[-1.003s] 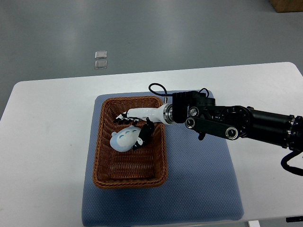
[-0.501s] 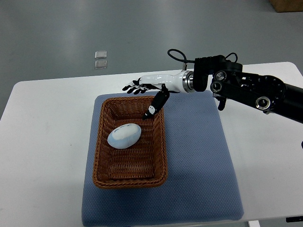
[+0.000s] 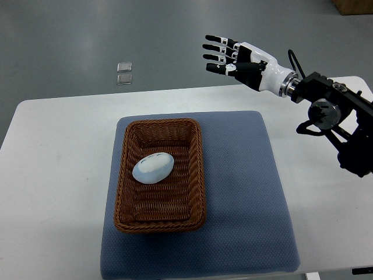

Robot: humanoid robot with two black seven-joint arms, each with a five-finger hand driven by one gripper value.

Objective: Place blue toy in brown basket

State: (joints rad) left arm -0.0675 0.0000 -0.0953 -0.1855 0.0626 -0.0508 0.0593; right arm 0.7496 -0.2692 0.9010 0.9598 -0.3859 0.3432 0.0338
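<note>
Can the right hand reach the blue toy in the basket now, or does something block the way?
Probably yes: the right hand is open and raised, and the blue toy lies uncovered in the open-topped brown basket.

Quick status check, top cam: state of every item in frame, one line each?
blue toy: lying inside the basket, not held
brown basket: upright on the mat, holds the toy
blue mat: flat on the table, under the basket
white table: carries the mat
right hand: open, fingers spread, holding nothing, raised beyond the table's far edge
</note>
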